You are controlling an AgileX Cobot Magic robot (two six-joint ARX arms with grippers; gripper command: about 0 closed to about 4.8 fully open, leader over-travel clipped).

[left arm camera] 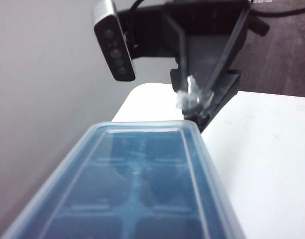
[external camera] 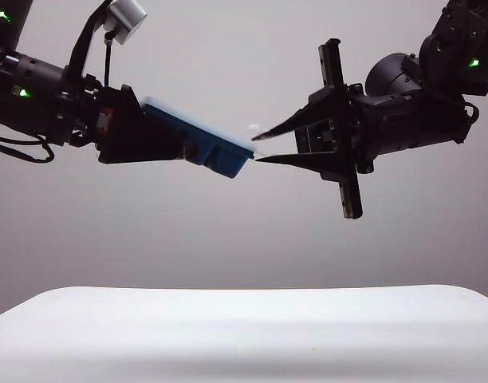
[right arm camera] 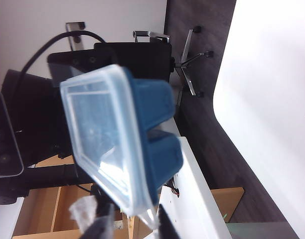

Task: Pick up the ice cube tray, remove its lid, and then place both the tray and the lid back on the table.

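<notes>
Our left gripper point(external camera: 148, 136) holds the tray point(external camera: 216, 152) in mid-air, well above the table point(external camera: 244, 335). In the exterior view the tray sticks out from between the left fingers toward the middle of the scene, tilted so its free end sits lower than the gripped end. The fingers clasp the tray by one short end, so we read the left gripper as grasping the tray.

The lid point(external camera: 188, 120) is still on the tray. From the left wrist view we look along the lid point(left arm camera: 142, 164), a translucent sheet with a raised rim, and see the dark compartments of the tray point(left arm camera: 92, 224) through it. From the right wrist view the lid point(right arm camera: 100, 129) faces the camera at an angle, with the blue cups of the tray point(right arm camera: 160, 129) behind it.

Our right gripper point(external camera: 258, 144) reaches in from the right side of the exterior view, level with the tray's free end. Its two pointed fingers stand apart, one above and one below the lid's near corner, and the lower tip is right at the tray's end. In the right wrist view the fingertips point(right arm camera: 100, 224) flank the lid's lowest corner point(right arm camera: 145, 214). We see a gap between the fingers, but we cannot tell whether they already pinch the corner.
</notes>
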